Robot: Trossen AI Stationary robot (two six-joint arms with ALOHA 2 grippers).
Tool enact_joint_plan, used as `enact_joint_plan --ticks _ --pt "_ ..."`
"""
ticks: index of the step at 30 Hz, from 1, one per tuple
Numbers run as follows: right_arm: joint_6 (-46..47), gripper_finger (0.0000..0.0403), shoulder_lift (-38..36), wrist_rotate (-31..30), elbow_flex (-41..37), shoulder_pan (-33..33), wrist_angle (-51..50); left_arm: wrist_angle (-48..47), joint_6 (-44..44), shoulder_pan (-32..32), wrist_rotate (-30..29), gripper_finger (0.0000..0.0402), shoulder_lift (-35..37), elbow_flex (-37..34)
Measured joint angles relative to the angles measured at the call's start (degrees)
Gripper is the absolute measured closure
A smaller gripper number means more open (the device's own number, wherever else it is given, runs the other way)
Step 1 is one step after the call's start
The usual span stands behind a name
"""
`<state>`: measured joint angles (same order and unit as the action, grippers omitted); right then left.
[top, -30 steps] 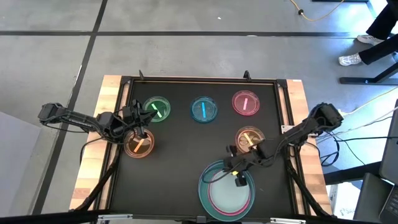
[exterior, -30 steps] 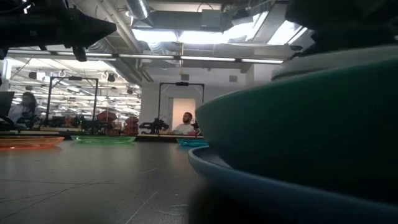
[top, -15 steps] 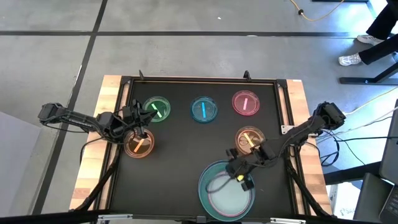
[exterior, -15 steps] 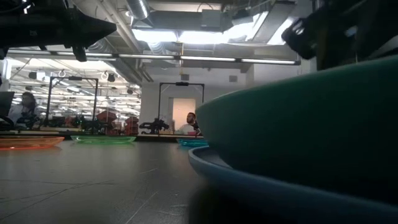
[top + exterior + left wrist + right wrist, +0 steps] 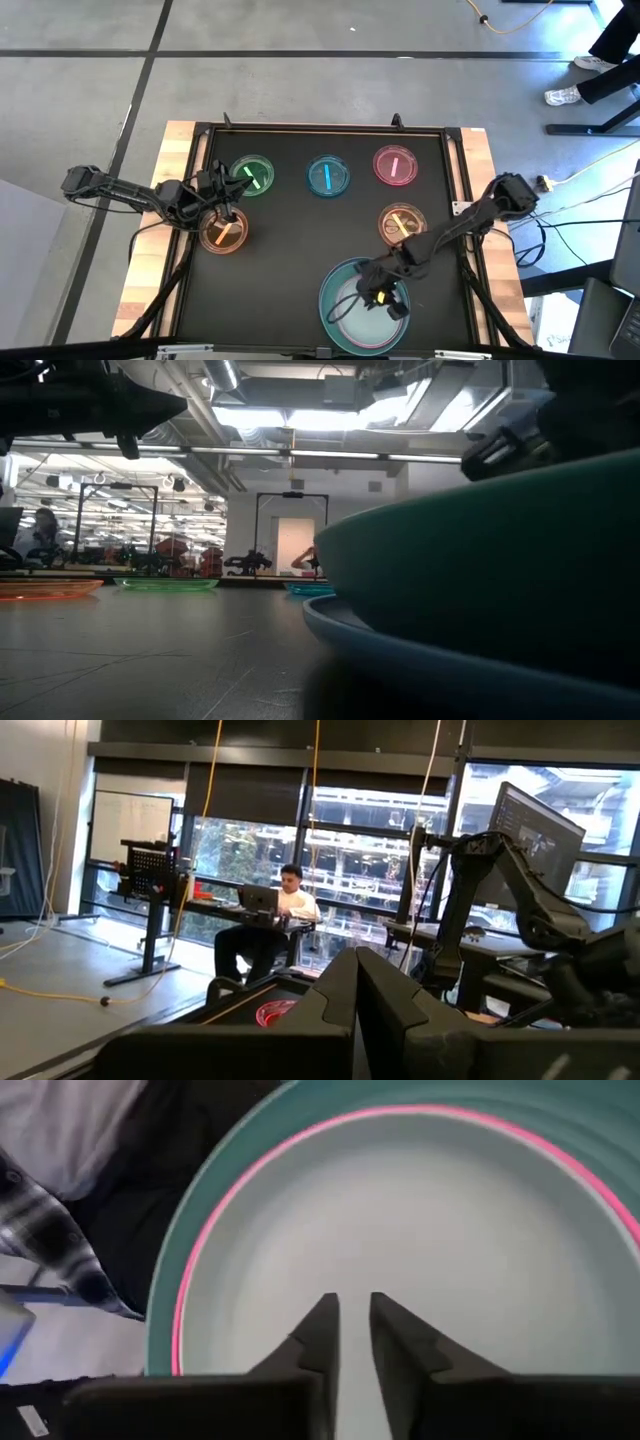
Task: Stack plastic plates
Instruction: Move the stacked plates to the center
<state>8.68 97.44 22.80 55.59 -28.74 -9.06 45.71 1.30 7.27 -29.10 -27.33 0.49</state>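
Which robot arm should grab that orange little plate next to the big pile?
Probably the right. Its gripper hangs over the big stack, close to that orange plate. The left gripper is far across the table, above the other orange plate.

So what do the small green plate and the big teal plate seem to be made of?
The small green plate looks like translucent glossy plastic: light glows through it and the dark table shows beneath. The big teal plate looks like opaque plastic with a duller sheen, though the finish is hard to judge. The right gripper hovers over it.
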Motion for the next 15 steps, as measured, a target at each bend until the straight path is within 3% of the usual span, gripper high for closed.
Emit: enact_joint_plan --ticks 4,15 --pt "-1.55 0.0398 1.50 1.15 0.00 1.49 0.64 -0.01 0.00 -0.02 -0.01 0.0400 0.02 0.00" --pt "-6.53 0.0400 5.89 1.80 0.03 6.53 -0.07 0.00 0.00 -0.02 -0.02 0.0400 0.02 0.00"
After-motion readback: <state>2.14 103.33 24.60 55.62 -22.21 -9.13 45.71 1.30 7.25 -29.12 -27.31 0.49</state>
